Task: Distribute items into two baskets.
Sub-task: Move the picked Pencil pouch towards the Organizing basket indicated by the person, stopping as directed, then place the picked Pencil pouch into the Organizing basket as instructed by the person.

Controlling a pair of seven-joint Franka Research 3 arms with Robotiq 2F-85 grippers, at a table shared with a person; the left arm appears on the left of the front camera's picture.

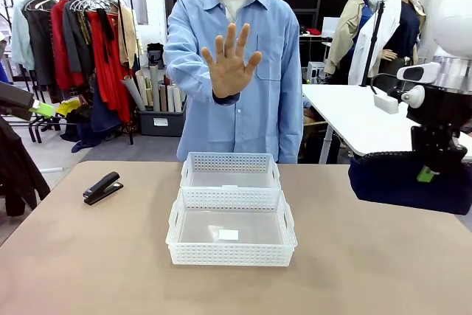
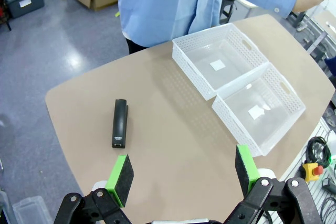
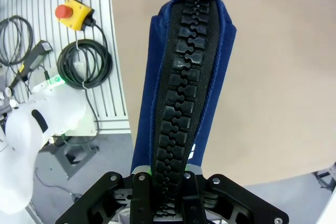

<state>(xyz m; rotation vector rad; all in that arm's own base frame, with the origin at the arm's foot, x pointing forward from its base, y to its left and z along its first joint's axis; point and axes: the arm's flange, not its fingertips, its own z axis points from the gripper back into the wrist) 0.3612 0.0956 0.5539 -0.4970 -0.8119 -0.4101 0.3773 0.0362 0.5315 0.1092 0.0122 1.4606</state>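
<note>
Right claw (image 3: 168, 174): clamped tight on the top edge of the navy pouch (image 3: 181, 77), zip facing us. The pouch is held in the air at the right edge of the desk (image 1: 88, 271), partly past it.
Left claw (image 2: 182, 174): wide and empty, high over the desk. The stapler (image 2: 119, 123) lies flat ahead of it, well apart from both baskets.
Person's hand (image 1: 231, 60): palm raised toward us. We read it as a halt, so we would wait before moving.
Step in hand: we judge it to be bringing the pouch in over the near basket (image 1: 230, 260) — carry it high enough to clear the wall, lower it inside, then let go.
Far basket (image 1: 230, 161): touching the near one, empty, free for the stapler.
Room: bare desk on either side of the baskets — plenty for a sideways sweep.
</note>
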